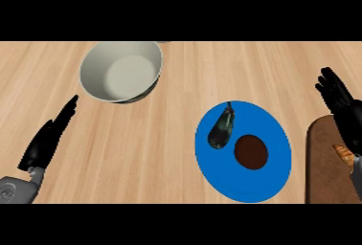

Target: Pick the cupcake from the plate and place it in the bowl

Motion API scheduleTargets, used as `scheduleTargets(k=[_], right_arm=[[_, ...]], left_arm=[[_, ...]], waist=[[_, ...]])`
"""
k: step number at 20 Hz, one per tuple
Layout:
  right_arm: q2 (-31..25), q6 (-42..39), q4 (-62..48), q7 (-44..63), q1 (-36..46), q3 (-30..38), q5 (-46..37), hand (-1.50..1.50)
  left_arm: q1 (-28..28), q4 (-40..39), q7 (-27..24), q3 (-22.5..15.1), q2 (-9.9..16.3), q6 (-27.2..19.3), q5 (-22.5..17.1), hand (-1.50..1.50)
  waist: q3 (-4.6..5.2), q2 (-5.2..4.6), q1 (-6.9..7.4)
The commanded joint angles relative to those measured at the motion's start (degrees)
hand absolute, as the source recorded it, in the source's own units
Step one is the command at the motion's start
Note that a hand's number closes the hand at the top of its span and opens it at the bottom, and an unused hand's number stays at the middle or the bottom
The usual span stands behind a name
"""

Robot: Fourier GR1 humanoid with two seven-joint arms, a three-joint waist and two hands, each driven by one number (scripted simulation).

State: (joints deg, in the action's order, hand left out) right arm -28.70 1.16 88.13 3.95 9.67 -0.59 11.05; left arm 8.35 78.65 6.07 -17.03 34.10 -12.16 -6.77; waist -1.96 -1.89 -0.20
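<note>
Wood-grain counter (176, 95) fills the view: left hand (46, 141) with straight fingers at left edge, grey bowl (120, 71) upper left, blue plate (244, 152) right of centre. Cupcake (251, 151) sits on the plate, a dark brown round seen top-down with no clear long axis, beside a dark eggplant (223, 128). Right hand (341, 103) rests with fingers spread at right edge over a brown board (326, 162) carrying a croissant (345, 154).

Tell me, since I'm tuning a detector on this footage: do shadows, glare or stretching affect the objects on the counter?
Head view: even light, no glare; the bowl casts only a thin dark shadow under its lower right edge. The blue plate looks taller than wide from the steep angle. The cupcake shows as a flat dark brown oval, and the dark eggplant beside it shows little detail.
</note>
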Motion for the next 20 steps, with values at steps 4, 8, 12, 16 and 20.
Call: scheduleTargets(k=[4,8,12,16,20], right_arm=[[5.3,-20.4,-2.8,-7.2,4.1,-2.7,16.7,1.50],[2.9,-12.1,-14.4,-19.0,4.4,4.1,4.6,1.50],[1.5,-35.6,-21.3,-30.7,4.6,5.8,17.0,-1.50],[-6.8,-43.3,-23.7,-42.7,6.5,4.8,5.3,-1.50],[-11.5,-42.4,-24.2,-45.0,9.7,1.0,-3.6,-1.50]], left_arm=[[4.8,4.1,-1.4,3.5,-2.1,-4.1,-0.1,0.00],[9.8,6.0,-0.3,4.8,-6.3,-7.4,-1.2,0.00],[8.7,8.1,0.9,4.9,-6.0,-7.4,-1.2,0.00],[6.6,8.0,-0.9,4.1,-7.1,-8.9,0.9,0.00],[6.0,9.7,0.3,5.0,-6.9,-8.0,-0.3,0.00]], waist=[[1.50,1.50,2.89],[1.56,0.64,1.71],[1.50,1.07,2.15],[1.73,1.31,1.76],[1.81,1.50,1.99]])
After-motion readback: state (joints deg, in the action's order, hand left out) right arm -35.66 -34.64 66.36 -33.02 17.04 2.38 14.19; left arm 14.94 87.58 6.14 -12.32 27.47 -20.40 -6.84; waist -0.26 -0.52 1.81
